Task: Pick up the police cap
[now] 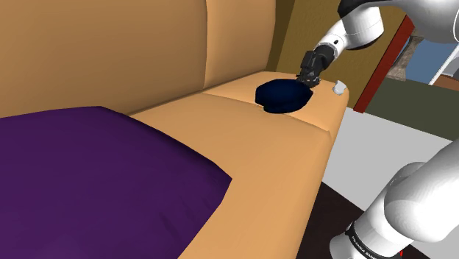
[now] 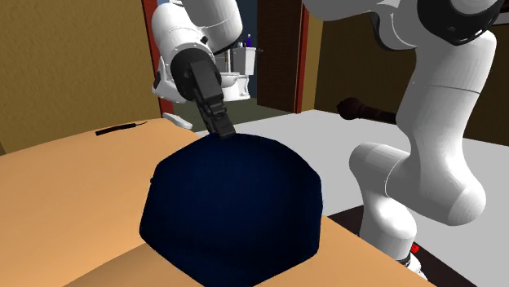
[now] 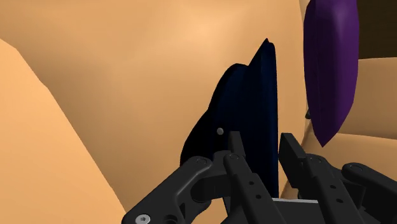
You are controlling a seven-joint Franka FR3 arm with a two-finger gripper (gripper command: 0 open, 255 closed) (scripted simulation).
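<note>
Police cap, dark navy and judged light, soft in the crown and stiffer at the edge, is held tilted above the orange sofa seat, its rim clasped between the narrowly set fingers of the gripper.

White arm, dark joints, black pincer

place: home, living room | evidence: tan sofa, purple cushion, red-framed doorway to another room

Gripper tight on cap rim
</note>
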